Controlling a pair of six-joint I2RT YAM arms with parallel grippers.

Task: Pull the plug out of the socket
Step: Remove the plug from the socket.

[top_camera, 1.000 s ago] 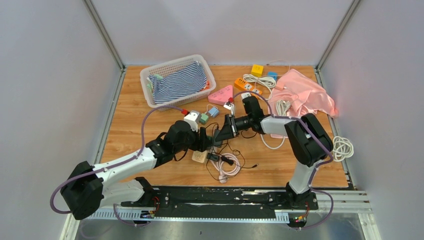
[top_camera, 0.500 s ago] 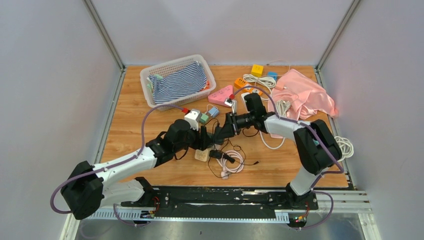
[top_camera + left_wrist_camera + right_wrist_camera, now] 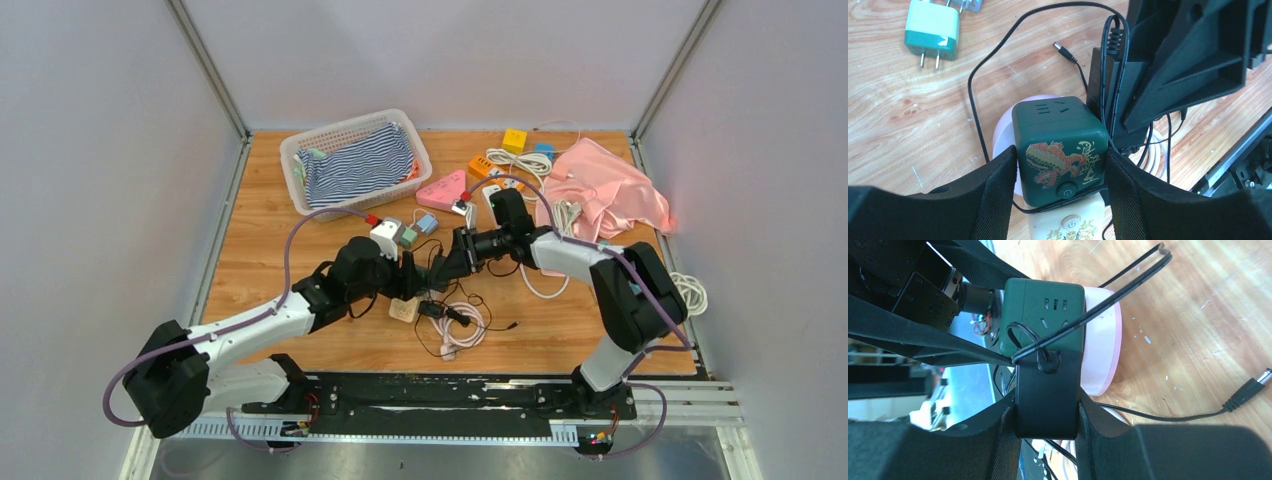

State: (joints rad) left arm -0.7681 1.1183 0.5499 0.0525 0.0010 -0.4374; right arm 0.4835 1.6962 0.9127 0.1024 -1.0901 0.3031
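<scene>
At frame centre, the left gripper [image 3: 1060, 162] clasps the green cube socket [image 3: 1060, 125] while the right gripper [image 3: 1047, 412] clamps the seated black plug [image 3: 1048, 390], which now likely needs a straight pull.

Socket [image 3: 1060, 150] sits mid-table [image 3: 260, 230] inside left gripper [image 3: 1060, 172], with plug [image 3: 1048, 390] on its right side inside right gripper [image 3: 1045, 415]. Basket [image 3: 300, 170] is at far left, cloth [image 3: 610, 190] far right, and cable pile [image 3: 455, 328] in front of the socket.

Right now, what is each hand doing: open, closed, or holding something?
Left hand: closed on the dark green cube socket with the dragon print.
Right hand: closed on the black rectangular plastic plug.
</scene>
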